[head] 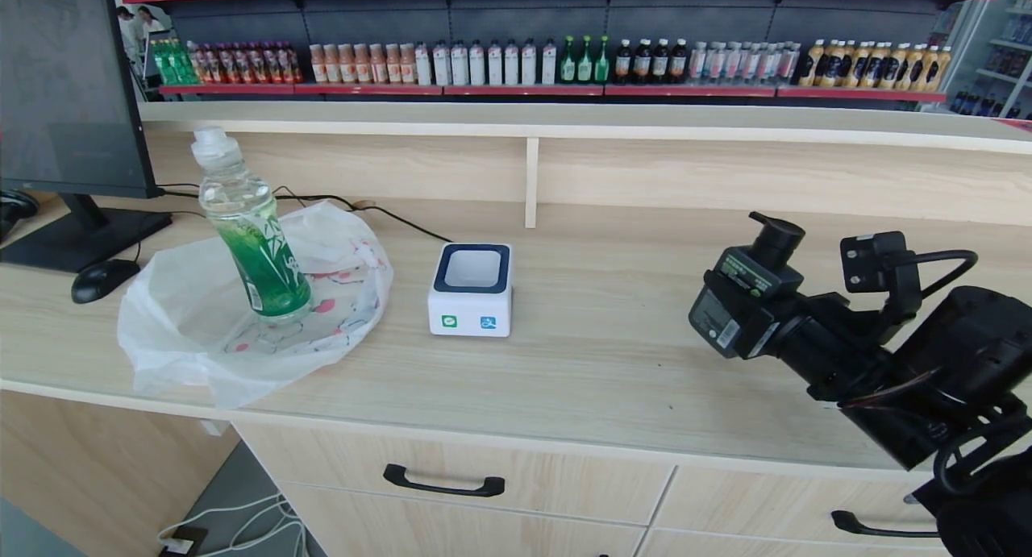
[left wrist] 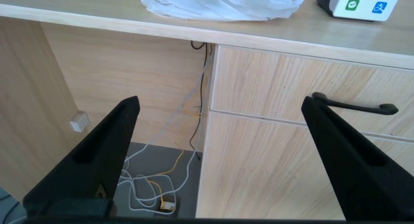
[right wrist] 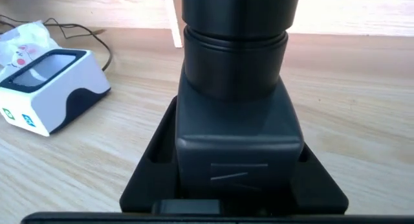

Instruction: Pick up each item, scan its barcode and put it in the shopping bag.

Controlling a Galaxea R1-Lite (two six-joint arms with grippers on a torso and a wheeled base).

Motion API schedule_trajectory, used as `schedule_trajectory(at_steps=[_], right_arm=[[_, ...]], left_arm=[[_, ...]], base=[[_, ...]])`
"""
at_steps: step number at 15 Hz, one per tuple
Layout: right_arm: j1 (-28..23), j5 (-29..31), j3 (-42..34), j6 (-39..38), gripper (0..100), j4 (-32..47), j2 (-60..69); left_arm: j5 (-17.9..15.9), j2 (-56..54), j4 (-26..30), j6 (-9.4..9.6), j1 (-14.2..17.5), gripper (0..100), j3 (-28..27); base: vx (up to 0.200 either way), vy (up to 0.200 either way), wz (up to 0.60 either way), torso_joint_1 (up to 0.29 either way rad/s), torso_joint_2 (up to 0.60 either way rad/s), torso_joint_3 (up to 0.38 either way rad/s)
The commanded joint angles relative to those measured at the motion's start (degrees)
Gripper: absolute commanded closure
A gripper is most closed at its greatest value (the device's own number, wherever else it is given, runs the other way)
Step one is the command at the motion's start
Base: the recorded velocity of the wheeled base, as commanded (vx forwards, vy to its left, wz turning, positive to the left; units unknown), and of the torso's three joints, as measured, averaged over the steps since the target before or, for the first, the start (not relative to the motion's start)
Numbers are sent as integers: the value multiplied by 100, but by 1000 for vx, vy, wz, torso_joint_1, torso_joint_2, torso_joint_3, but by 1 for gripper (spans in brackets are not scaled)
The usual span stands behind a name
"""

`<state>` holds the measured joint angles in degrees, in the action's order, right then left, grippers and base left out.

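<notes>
My right gripper (head: 794,335) is shut on a dark square bottle (head: 746,295) with a black cap, held tilted above the right side of the counter, its barcode label facing out. From the right wrist that bottle (right wrist: 236,114) sits between the fingers (right wrist: 145,179). The white scanner (head: 472,289) stands mid-counter, to the bottle's left. A clear bottle with a green label (head: 254,234) stands upright inside the white shopping bag (head: 185,331) on the left. My left gripper (left wrist: 220,166) hangs open above counter level, facing the drawers.
A monitor (head: 68,114) and a mouse (head: 103,280) occupy the far left, with a cable (head: 403,218) running behind the bag. A raised wooden ledge (head: 726,170) backs the counter. Drawers with black handles (head: 443,482) are below; cables (left wrist: 155,185) lie on the floor.
</notes>
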<state>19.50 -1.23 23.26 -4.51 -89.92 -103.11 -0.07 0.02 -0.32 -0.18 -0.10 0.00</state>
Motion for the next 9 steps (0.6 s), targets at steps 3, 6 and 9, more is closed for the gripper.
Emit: schedule_trajectory(at_steps=[3, 6, 9], right_arm=[[71, -9, -296, 12, 100, -8, 704], [194, -422, -428, 302, 100, -8, 1223], [651, -852, -674, 29, 100, -8, 1574]], left_arm=[[-1, -2, 5, 9, 1, 0, 0], [-1, -2, 5, 9, 1, 0, 0], [-1, -2, 5, 9, 1, 0, 0]], base=[[0, 0, 0, 0, 0, 0], [0, 0, 0, 0, 0, 0], [0, 0, 0, 0, 0, 0]])
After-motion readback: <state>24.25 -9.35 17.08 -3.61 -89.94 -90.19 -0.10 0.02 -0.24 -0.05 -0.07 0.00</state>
